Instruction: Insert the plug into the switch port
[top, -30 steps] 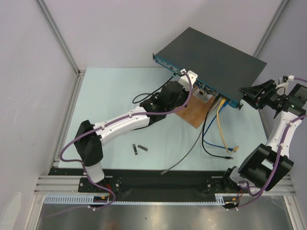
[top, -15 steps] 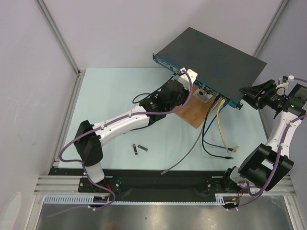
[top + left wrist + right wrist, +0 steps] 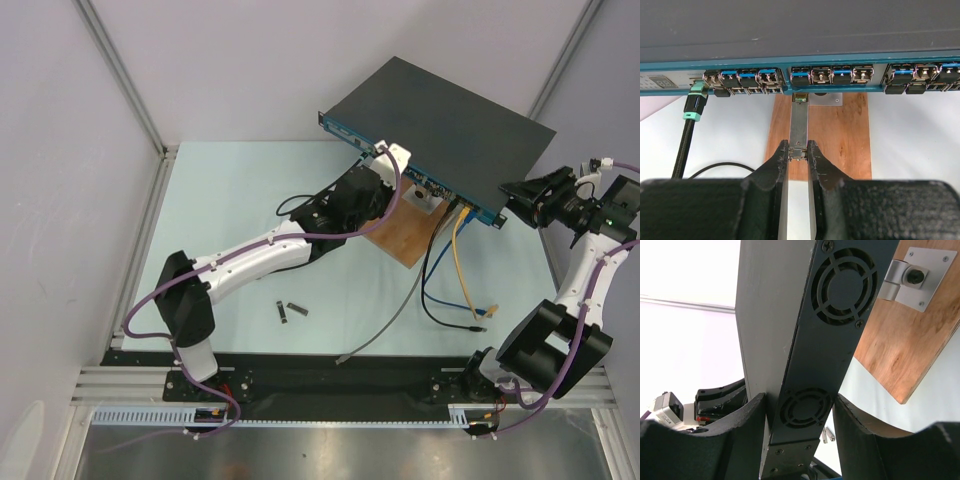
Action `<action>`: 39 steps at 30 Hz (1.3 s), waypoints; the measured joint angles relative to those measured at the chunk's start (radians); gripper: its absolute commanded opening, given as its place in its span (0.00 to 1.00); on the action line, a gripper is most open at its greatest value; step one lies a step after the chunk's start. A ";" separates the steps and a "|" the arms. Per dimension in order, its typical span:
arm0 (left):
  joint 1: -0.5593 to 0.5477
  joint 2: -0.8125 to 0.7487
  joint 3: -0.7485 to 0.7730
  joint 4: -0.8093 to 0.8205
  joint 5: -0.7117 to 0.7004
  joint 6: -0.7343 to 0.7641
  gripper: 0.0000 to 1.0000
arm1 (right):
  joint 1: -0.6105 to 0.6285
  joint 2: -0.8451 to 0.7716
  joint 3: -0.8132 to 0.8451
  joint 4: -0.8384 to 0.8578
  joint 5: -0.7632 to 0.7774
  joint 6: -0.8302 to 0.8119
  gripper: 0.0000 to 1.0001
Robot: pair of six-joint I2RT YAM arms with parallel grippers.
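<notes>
Left pincer (image 3: 798, 150) is pressed together on the near end of a slim silver plug (image 3: 799, 125), which runs straight toward 12 o'clock in the left wrist view. The plug's tip lies at the lower edge of the switch (image 3: 800, 30), right under the leftmost socket of the middle group on the blue front face and outside any port; whether it touches that edge cannot be told. Behind the plug lies a wooden board (image 3: 840, 135), with a small metal bracket (image 3: 826, 98) at 3 o'clock from the tip. At 10 o'clock from the pincer, a black cable (image 3: 690, 130) with a green collar is seated in a socket at the left of the row. Right pincer (image 3: 799, 415) pinches the switch's narrow end, one finger against each broad face, beside two round fan grilles (image 3: 840, 287). From above, the switch is held tilted at 1 o'clock above the pale bench (image 3: 230, 200), the right pincer at its 4 o'clock corner. A yellow cable (image 3: 460, 250) and a blue cable (image 3: 445, 300) hang from the front face toward 6 o'clock, a grey cable (image 3: 395, 315) trails toward 7 o'clock, and two small black parts (image 3: 292, 311) lie at 8 o'clock from the board.
</notes>
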 measured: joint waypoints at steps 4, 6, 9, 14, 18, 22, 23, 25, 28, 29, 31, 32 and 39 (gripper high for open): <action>0.000 0.000 0.006 0.005 0.000 0.001 0.00 | 0.000 0.000 -0.003 0.006 -0.003 0.002 0.00; 0.000 0.000 0.011 0.010 0.001 0.001 0.00 | 0.000 0.000 -0.005 0.009 -0.004 0.003 0.00; 0.002 0.000 0.011 0.019 0.007 0.001 0.00 | 0.000 -0.001 -0.008 0.014 -0.005 0.006 0.00; 0.005 0.000 0.011 0.023 0.015 0.001 0.00 | -0.002 -0.006 -0.019 0.032 -0.009 0.016 0.00; 0.006 0.004 0.011 0.029 0.019 0.000 0.00 | -0.002 -0.007 -0.022 0.040 -0.010 0.023 0.00; 0.008 0.013 0.013 0.029 0.019 0.000 0.00 | -0.002 -0.007 -0.022 0.043 -0.010 0.027 0.00; 0.008 0.014 0.013 0.028 0.019 0.000 0.00 | -0.002 -0.007 -0.022 0.043 -0.010 0.028 0.00; 0.008 0.015 0.013 0.027 0.019 0.000 0.01 | -0.002 -0.007 -0.022 0.044 -0.010 0.031 0.00; 0.008 0.015 0.013 0.026 0.019 0.000 0.00 | -0.002 -0.007 -0.024 0.048 -0.011 0.033 0.00; 0.008 0.015 0.014 0.025 0.019 0.000 0.00 | -0.002 -0.007 -0.026 0.051 -0.011 0.034 0.00; 0.008 0.015 0.015 0.023 0.020 0.000 0.00 | -0.002 -0.007 -0.027 0.053 -0.013 0.035 0.00; 0.009 0.015 0.015 0.023 0.023 0.000 0.00 | -0.002 -0.007 -0.027 0.055 -0.013 0.036 0.00; 0.013 0.017 0.021 0.011 0.039 -0.001 0.00 | -0.002 -0.007 -0.029 0.062 -0.014 0.043 0.00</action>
